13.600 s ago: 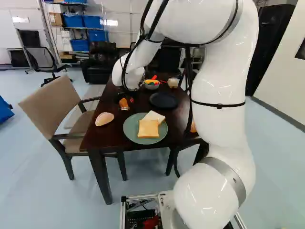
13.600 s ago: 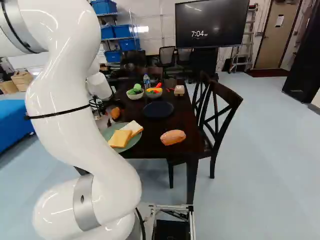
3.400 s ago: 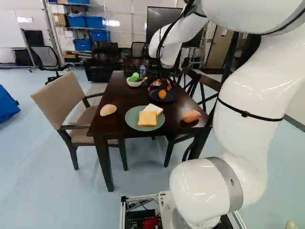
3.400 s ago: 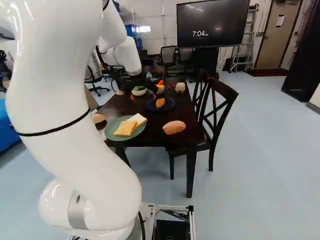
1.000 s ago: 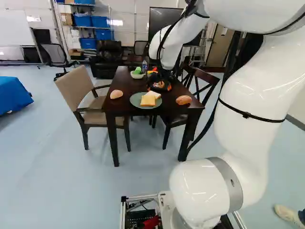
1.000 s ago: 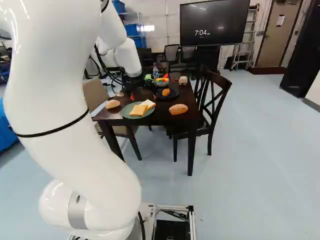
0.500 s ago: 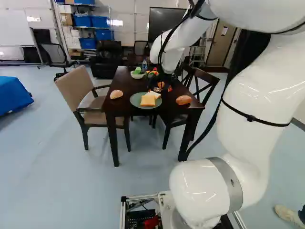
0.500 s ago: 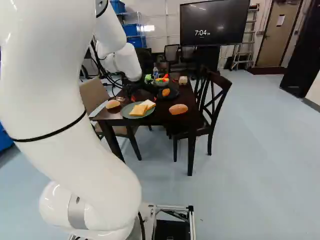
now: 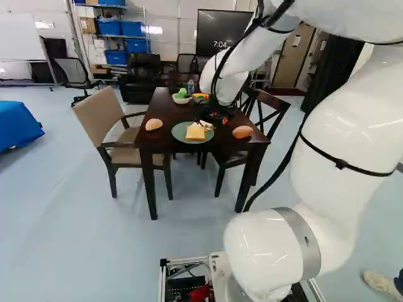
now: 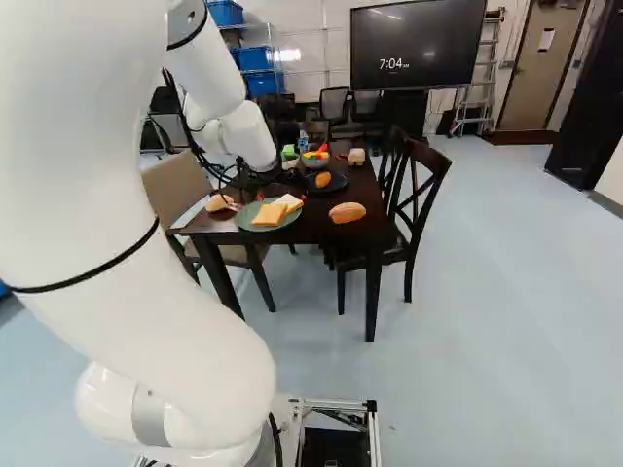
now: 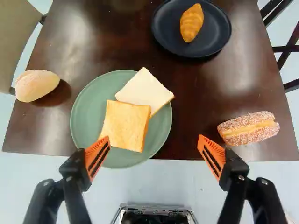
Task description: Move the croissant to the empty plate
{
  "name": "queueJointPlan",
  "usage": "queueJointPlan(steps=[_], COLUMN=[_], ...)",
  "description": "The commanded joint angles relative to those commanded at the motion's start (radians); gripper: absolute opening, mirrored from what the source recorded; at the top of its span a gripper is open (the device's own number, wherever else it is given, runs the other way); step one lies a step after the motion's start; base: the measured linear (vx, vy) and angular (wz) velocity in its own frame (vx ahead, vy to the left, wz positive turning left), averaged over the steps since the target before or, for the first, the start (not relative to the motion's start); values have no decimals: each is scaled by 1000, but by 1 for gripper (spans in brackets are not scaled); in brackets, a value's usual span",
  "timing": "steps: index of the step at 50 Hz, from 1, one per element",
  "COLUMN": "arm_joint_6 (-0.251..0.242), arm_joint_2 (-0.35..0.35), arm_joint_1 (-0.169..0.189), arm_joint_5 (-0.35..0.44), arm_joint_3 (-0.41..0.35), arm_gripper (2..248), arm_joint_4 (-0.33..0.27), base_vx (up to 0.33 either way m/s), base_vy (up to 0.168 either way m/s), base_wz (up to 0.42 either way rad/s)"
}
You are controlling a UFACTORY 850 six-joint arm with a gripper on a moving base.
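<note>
Fingers (image 11: pixel 214 154) stood wide, empty | base (image 10: pixel 333 404) had backed away, arm (image 9: pixel 346 148) retracted | croissant (image 11: pixel 192 22) stayed on dark plate (image 11: pixel 216 38); transfer looked complete

1. So the big dark screen (image 10: pixel 417 47) has a clock on it, white digits, says 7:04 with a teeny "AM" after. Right base view shows it best.
2. Left base view gets the 7:04 too, just smaller.
3. White sheet (image 10: pixel 547 39) on the door (image 10: pixel 529 83): way too small to read, lol.
</note>
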State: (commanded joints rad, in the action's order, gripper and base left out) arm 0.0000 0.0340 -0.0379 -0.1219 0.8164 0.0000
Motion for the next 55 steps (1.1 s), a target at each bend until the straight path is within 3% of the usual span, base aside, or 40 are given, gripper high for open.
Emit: queueJointPlan(steps=[55], arm_joint_6=[0], arm_joint_2=[-187], arm_joint_1=[23], arm_joint_5=[595], arm_joint_3=[-436], arm_gripper=[247], arm_joint_4=[0], base_vx=[0], base_vy=[0], base_wz=[0])
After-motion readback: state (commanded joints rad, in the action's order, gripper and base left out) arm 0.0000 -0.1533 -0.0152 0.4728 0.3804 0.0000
